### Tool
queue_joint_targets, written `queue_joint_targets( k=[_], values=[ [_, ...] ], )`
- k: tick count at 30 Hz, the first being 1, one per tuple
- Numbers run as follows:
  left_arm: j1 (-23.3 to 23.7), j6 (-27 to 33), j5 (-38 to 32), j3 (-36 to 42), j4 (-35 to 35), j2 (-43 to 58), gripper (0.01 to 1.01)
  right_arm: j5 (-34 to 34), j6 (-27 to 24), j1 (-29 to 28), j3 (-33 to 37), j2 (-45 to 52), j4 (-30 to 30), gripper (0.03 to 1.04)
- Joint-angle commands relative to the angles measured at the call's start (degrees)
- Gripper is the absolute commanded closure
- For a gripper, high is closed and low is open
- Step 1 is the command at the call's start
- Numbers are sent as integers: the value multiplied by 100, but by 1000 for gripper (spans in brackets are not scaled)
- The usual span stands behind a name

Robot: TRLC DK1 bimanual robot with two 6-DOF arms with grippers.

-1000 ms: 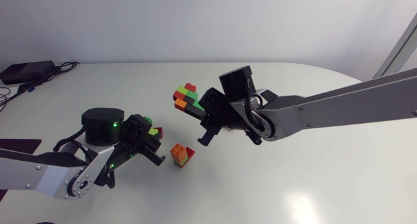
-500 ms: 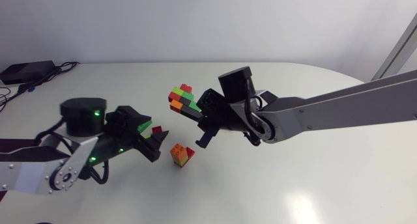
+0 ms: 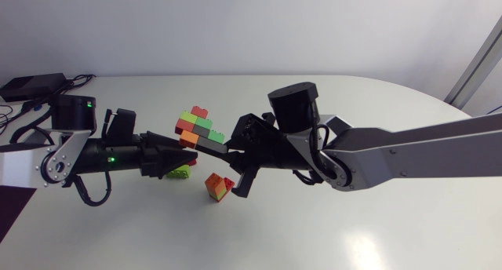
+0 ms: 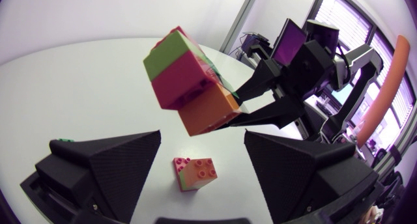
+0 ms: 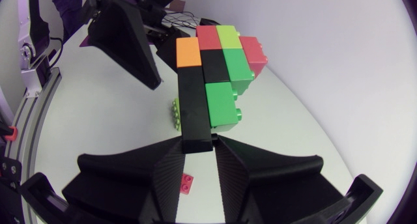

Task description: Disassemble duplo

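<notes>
Two fingers of my right pincer (image 5: 197, 146) are clenched on the long black brick (image 5: 194, 110) at one side of the duplo stack (image 5: 221, 61), holding it in the air above the surface (image 3: 376, 223). My left pincer (image 4: 203, 138) is released, fingers spread, close before the stack; I cannot tell whether it touches. Below lie a lime brick (image 3: 182, 171) and a small orange-and-red piece (image 3: 216, 185).
</notes>
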Motion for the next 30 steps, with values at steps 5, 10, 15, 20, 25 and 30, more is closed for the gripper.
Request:
queue_joint_targets(
  k=[5, 10, 15, 20, 25, 30],
  values=[
    [283, -159, 572, 325, -154, 253, 136, 250, -345, 115, -102, 105, 124, 798],
    [362, -177, 739, 351, -198, 253, 154, 452, -556, 265, -137, 176, 124, 798],
    [362, -177, 757, 360, -216, 288, 180, 593, -653, 361, -154, 228, 133, 798],
    [300, -133, 757, 360, -216, 341, 366, 593, -670, 370, -172, 228, 186, 798],
    [265, -97, 757, 334, -207, 367, 484, 601, -670, 370, -163, 220, 186, 798],
    [195, 43, 757, 290, -207, 358, 585, 601, -653, 370, -163, 211, 195, 798]
  ],
)
